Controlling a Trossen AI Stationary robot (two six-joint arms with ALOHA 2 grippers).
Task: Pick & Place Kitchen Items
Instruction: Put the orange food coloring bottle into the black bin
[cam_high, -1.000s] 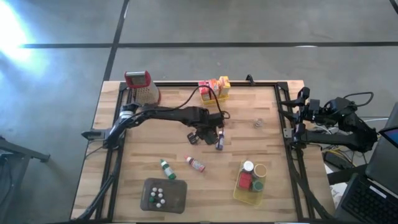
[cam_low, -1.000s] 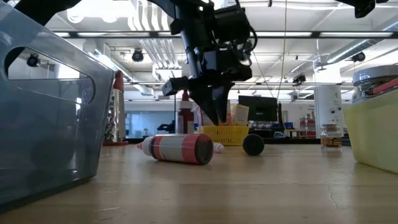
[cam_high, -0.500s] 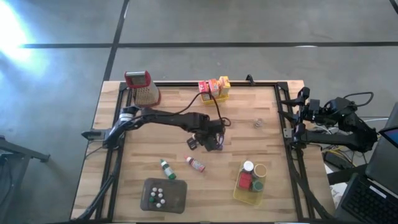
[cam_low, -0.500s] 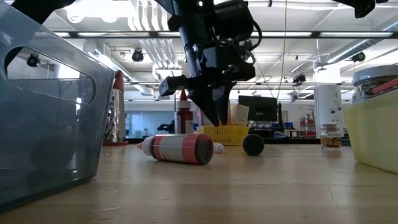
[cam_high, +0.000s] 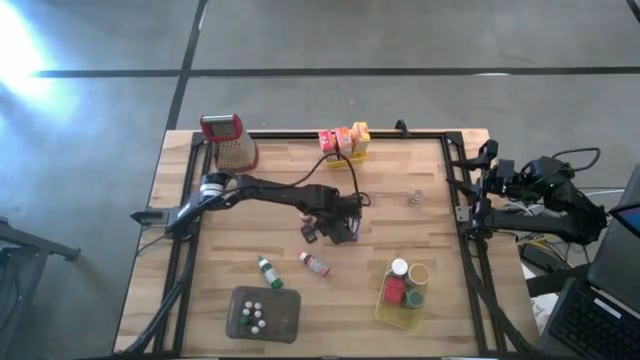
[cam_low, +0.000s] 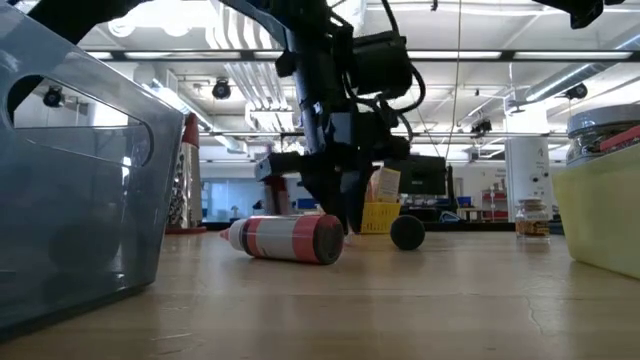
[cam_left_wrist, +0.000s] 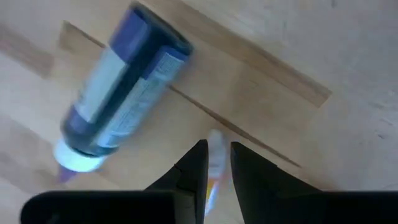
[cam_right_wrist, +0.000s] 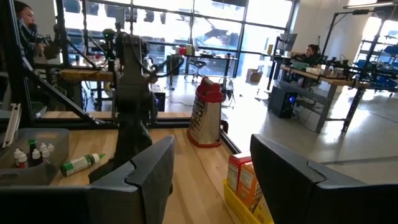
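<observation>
The left gripper (cam_high: 340, 228) hangs low over the middle of the table (cam_high: 430, 200), its fingers (cam_left_wrist: 193, 168) pinched on a slim pale bottle (cam_left_wrist: 214, 165) with an orange band. Just beside it lies a blue-capped bottle (cam_left_wrist: 121, 93) on its side. The grip looks narrow and off-centre, so the slim bottle could twist or slip free on the lift, and a low swing might knock the blue-capped bottle rolling. The right gripper (cam_right_wrist: 208, 168) waits, released, off the table's right edge.

Other kitchen items are scattered nearer the front: a red-banded bottle (cam_high: 315, 263), a green-capped bottle (cam_high: 266, 270), a small jar (cam_high: 416, 197), a grey tray (cam_high: 285, 318) of tiny bottles and a yellow basket (cam_high: 385, 310) of jars. At the far edge stand small boxes (cam_high: 345, 142) and a red-handled grater (cam_high: 228, 140). The table is pale butcher-block wood in a dark frame, on a grey concrete floor (cam_high: 400, 40). Beyond is a bright workshop with tall windows and people at desks.
</observation>
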